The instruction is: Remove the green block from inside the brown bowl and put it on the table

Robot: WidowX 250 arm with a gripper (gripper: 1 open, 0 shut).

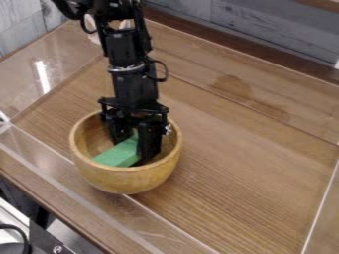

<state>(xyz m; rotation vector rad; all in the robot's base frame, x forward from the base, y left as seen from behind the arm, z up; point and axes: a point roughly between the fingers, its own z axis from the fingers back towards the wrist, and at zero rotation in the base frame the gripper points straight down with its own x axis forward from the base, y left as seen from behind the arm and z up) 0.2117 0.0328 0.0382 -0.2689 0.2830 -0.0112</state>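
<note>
A round light-brown wooden bowl point(127, 164) sits on the brown wood-grain table point(252, 189), toward the near left, close to the low clear acrylic wall point(66, 189) along the near edge. The black robot gripper point(138, 149) reaches steeply down into the bowl, its fingers pinching the small flat bright green block point(119, 154). The block lies tilted inside the bowl, its lower end toward the near-left inner wall.
</note>
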